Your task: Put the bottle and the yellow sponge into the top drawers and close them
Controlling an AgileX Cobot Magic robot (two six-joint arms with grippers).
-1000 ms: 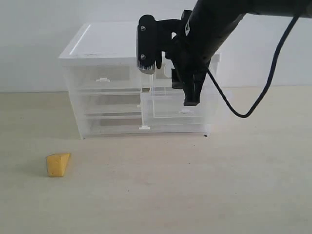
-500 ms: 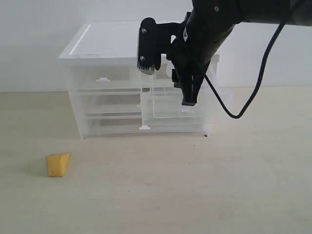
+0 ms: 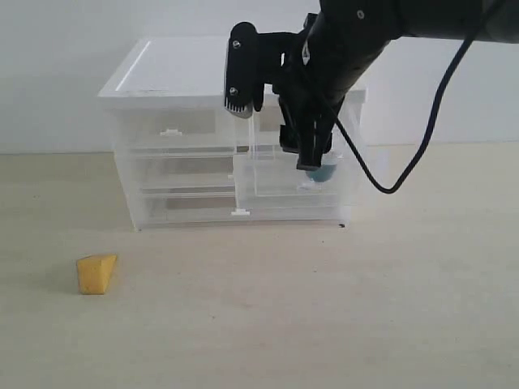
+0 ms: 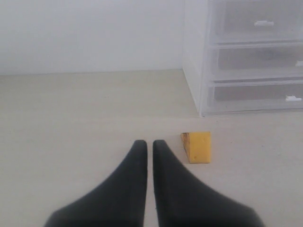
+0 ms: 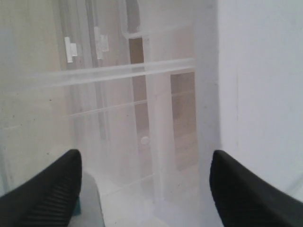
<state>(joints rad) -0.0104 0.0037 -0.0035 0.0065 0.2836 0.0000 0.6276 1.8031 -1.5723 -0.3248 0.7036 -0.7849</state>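
Observation:
The bottle (image 3: 323,172) shows as a teal patch inside the pulled-out right top drawer (image 3: 276,180), just under my right gripper (image 3: 310,160). That gripper is open and holds nothing. In the right wrist view its fingers stand wide apart around (image 5: 144,160), with a sliver of the bottle (image 5: 87,201) beside one finger. The left top drawer (image 3: 170,130) is closed. The yellow sponge (image 3: 96,273) lies on the table at the front left. My left gripper (image 4: 149,143) is shut and empty, well above the table, well back from the sponge (image 4: 197,147).
The white drawer cabinet (image 3: 186,73) stands at the back of the beige table (image 3: 324,308), with two full-width drawers (image 3: 182,207) below the top ones. The right arm's black cable (image 3: 422,146) hangs beside the cabinet.
The right gripper has opened wider over the open drawer, and the bottle now shows below its fingers inside the drawer. The sponge has not moved.

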